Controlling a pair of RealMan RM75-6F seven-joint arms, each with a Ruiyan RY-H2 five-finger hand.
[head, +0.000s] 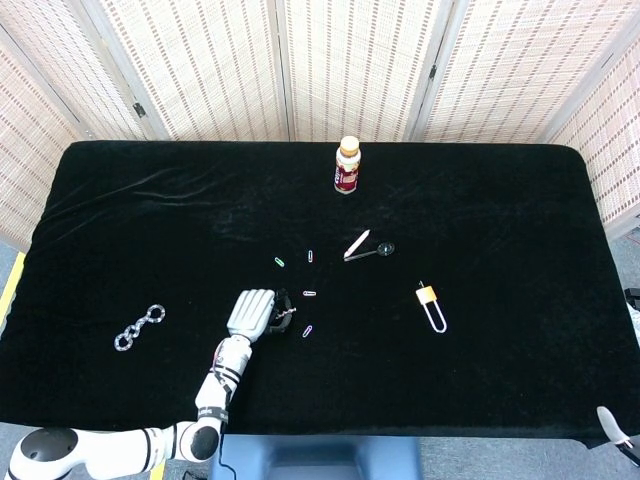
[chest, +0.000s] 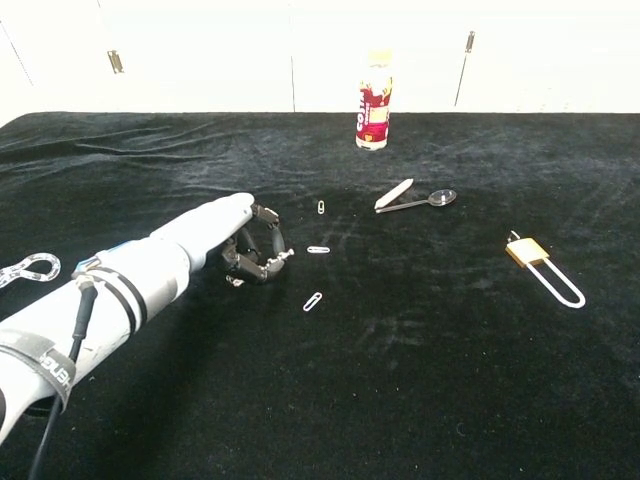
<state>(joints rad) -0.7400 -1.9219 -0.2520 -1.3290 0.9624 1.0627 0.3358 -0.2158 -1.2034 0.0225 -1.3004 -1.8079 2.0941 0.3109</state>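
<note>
My left hand (head: 255, 314) (chest: 238, 243) rests low on the black cloth, fingers curled in toward the thumb, among scattered paper clips. One clip's end (chest: 234, 281) peeks out just under the hand; I see a thin silvery stick held between the fingers. Other clips lie close by: a silver clip (head: 309, 294) (chest: 318, 249) just beyond the fingertips, a purple clip (head: 308, 331) (chest: 313, 301) to the near right, and a blue clip (head: 311, 256) (chest: 320, 207) and a green clip (head: 280, 262) farther back. Only a sliver of my right hand (head: 611, 424) shows at the bottom right corner.
A small bottle (head: 347, 166) (chest: 373, 103) stands at the back centre. A spoon (head: 378, 250) (chest: 428, 200) and a white stick (head: 357, 243) (chest: 394, 194) lie mid-table. A brass padlock (head: 430, 304) (chest: 527, 251) lies to the right, a metal chain (head: 138, 327) (chest: 25, 268) to the left.
</note>
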